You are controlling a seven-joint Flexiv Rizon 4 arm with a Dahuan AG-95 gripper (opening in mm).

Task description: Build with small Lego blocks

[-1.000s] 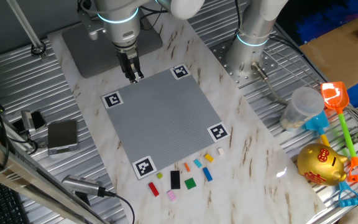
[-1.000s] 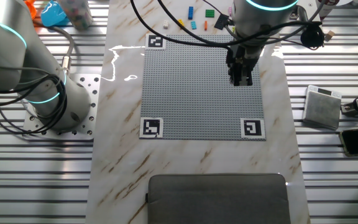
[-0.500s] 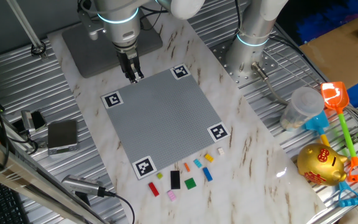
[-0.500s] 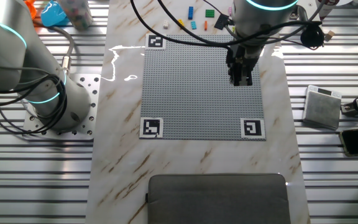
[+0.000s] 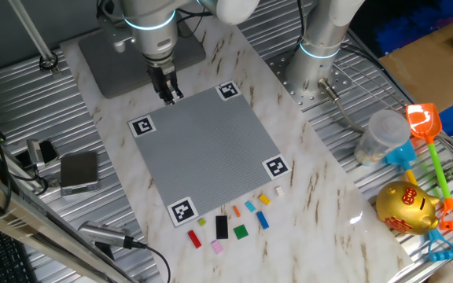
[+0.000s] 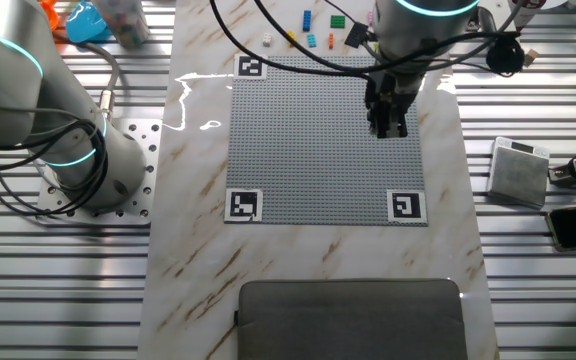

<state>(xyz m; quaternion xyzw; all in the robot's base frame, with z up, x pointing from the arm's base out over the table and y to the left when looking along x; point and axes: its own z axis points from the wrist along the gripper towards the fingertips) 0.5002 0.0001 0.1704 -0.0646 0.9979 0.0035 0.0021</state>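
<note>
The small Lego blocks lie loose on the marble in front of the grey studded plate [image 5: 211,149]: red [image 5: 194,239], black [image 5: 222,227], green [image 5: 241,232], pink [image 5: 218,247], orange [image 5: 236,211], blue [image 5: 263,221], yellow [image 5: 263,199] and whitish [image 5: 279,189]. In the other fixed view they show beyond the plate's [image 6: 318,140] far edge, among them blue [image 6: 308,20] and green [image 6: 338,21]. My gripper [image 5: 170,96] points down over the plate's far edge, opposite the blocks, with its fingers together. Nothing shows between them. From the other side the gripper [image 6: 386,128] hangs over the plate's right part.
A grey mat [image 5: 108,59] lies behind the plate. A second arm's base [image 5: 313,71] stands at the back right. A plastic cup [image 5: 380,135], toy spade [image 5: 427,130] and golden piggy bank [image 5: 406,207] sit to the right, a grey box [image 5: 79,170] to the left.
</note>
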